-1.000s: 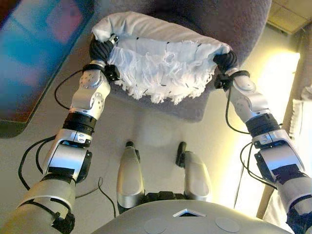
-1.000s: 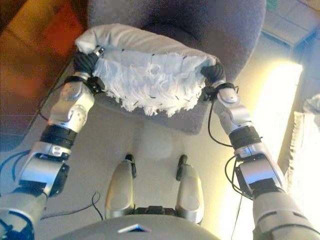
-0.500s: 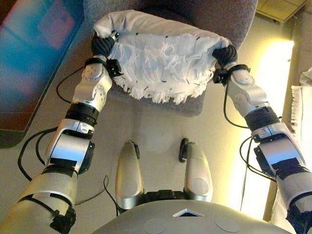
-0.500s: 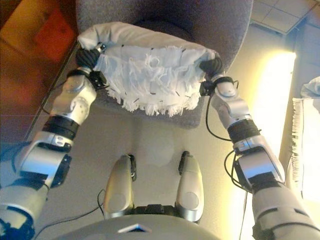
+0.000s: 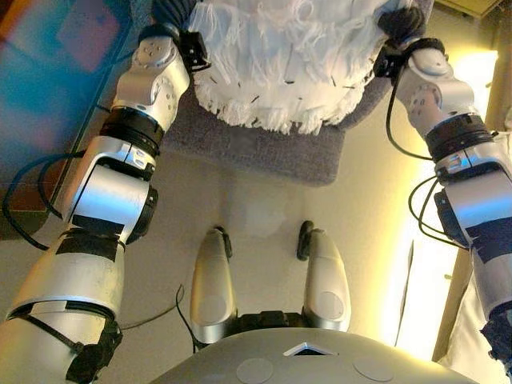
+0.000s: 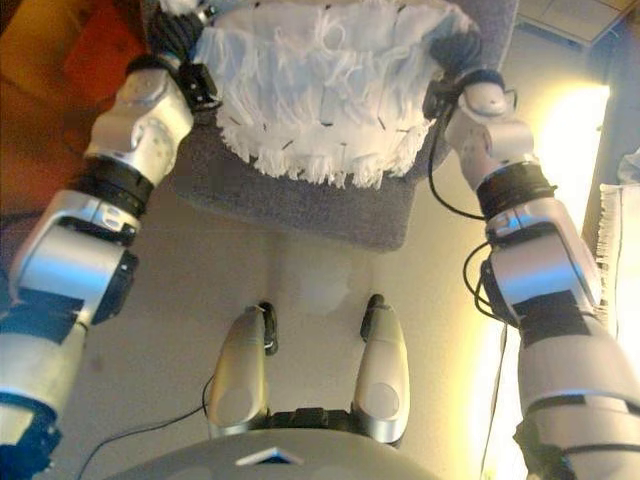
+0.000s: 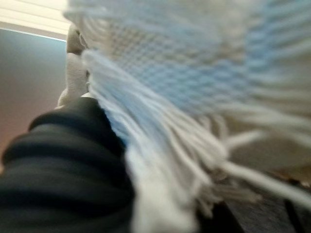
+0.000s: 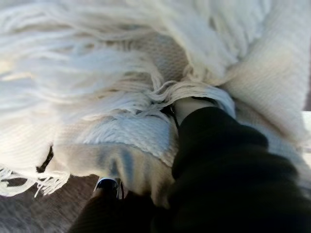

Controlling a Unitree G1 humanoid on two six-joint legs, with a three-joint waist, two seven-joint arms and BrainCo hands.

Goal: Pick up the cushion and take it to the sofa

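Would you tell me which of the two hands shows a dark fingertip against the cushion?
Both: the right hand's dark fingertip presses under the fringed white cushion. The left hand shows a fingertip against it too.

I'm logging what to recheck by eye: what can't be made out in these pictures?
- Left hand: fingers partly buried in the cushion, both eye views and its wrist view.
- Right hand: fingers partly hidden likewise.
- Cushion's top: cut off by the eye views' upper edge.
- Grey seat: far part covered by the cushion.

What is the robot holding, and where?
The cushion, between its left hand and right hand, one at each end.
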